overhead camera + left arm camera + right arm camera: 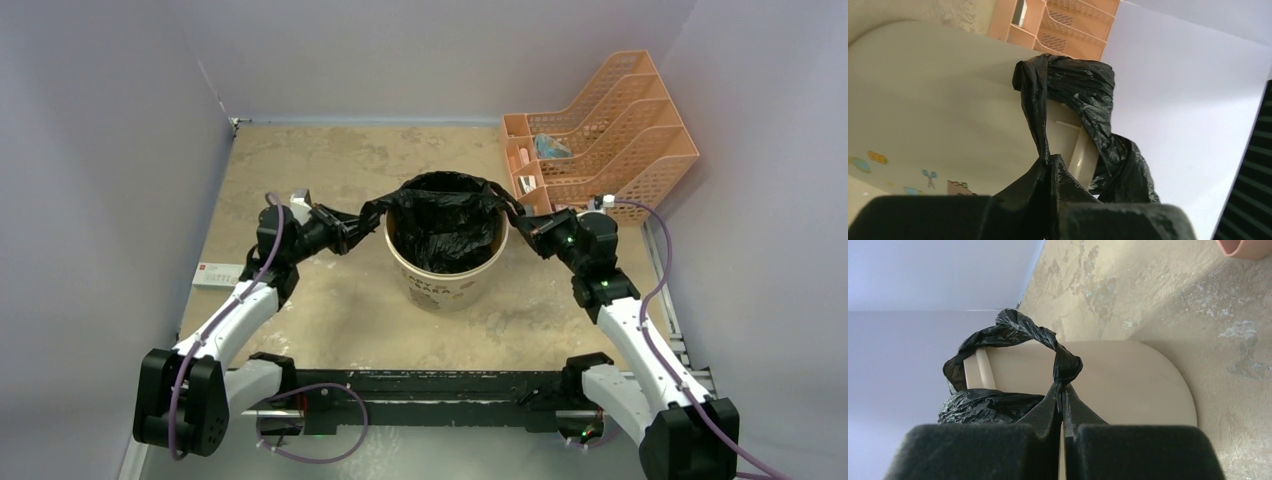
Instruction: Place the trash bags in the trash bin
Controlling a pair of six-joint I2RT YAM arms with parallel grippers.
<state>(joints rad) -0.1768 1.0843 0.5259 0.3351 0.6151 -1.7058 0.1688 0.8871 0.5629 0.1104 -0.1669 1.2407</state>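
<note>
Left hand (pixel 360 227) and right hand (pixel 523 223) each clamp a trash bag (pixel 445 228) loop; wrist views show the pinch, overhead shows it lining the trash bin (pixel 447 287).

Left arm (pixel 235 315) rises from lower left, right arm (pixel 625 330) from lower right. Left gripper (pixel 345 232) and right gripper (pixel 530 225) sit mid-frame, facing inward, jaws pinched on the trash bag (pixel 445 225).

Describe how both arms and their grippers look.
The left arm and right arm have white tube links between chunky black joints. A purple cable runs along each. Small green lights glow near the right wrist. The left gripper and right gripper are black, with tapered matte fingers.
</note>
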